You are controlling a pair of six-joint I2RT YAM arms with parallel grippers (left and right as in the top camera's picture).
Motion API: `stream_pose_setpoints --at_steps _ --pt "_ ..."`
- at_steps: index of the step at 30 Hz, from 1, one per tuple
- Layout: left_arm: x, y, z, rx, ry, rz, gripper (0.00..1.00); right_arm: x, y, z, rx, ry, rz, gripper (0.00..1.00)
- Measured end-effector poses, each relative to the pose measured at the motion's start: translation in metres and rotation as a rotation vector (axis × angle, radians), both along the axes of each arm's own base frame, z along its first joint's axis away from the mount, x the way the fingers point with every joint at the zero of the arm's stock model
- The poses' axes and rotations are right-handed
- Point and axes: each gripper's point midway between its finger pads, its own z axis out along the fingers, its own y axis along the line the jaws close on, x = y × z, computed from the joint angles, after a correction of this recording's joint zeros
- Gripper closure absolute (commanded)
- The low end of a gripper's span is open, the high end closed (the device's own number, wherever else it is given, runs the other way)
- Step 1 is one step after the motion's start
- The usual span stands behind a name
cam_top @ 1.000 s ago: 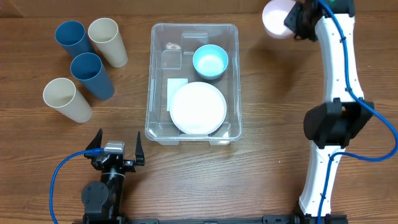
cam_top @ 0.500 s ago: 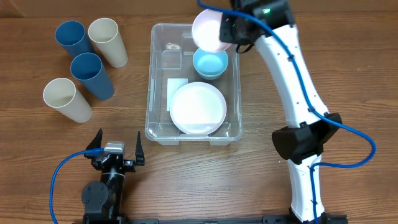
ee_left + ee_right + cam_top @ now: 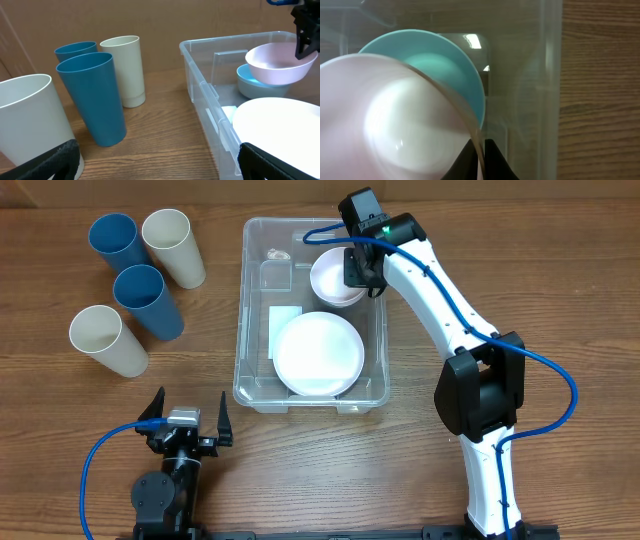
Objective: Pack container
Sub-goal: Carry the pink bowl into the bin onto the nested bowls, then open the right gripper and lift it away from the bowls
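Note:
The container (image 3: 243, 310) is a clear plastic bin in the middle of the table. It holds a white plate (image 3: 318, 353) and a teal bowl (image 3: 450, 60) at its far right corner. My right gripper (image 3: 360, 268) is shut on the rim of a pale pink bowl (image 3: 335, 277), which sits just over the teal bowl and almost hides it from above. In the right wrist view the gripper (image 3: 481, 157) pinches the pink bowl's (image 3: 395, 120) edge. The left gripper (image 3: 188, 408) rests open near the front edge, holding nothing. The left wrist view shows the pink bowl (image 3: 277, 62) above the teal bowl (image 3: 255, 85).
Two blue cups (image 3: 112, 240) (image 3: 146, 300) and two cream cups (image 3: 172, 245) (image 3: 105, 340) lie left of the container. A small clear insert and a white label (image 3: 284, 320) are on the bin floor. The bin's right wall (image 3: 550, 75) is close beside my right gripper.
My right arm swung left from the far right corner, carrying the pink bowl over the container and down above the teal bowl. The left arm stayed still.

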Motion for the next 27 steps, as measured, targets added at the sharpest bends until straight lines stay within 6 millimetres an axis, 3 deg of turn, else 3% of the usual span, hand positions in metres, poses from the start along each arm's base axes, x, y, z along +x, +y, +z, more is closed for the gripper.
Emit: stream_pose_setpoints --at_steps 8,22,27 --pt "0.000 0.000 0.000 0.000 0.000 0.000 0.00 0.023 0.009 0.011 0.007 -0.103 0.069 0.91" --pt "0.000 0.000 0.000 0.000 0.000 0.000 0.00 0.021 0.009 0.011 -0.041 -0.101 0.137 0.88" --pt "0.000 0.000 0.000 -0.001 0.000 0.000 0.00 0.022 0.013 0.022 -0.054 -0.117 0.169 0.85"
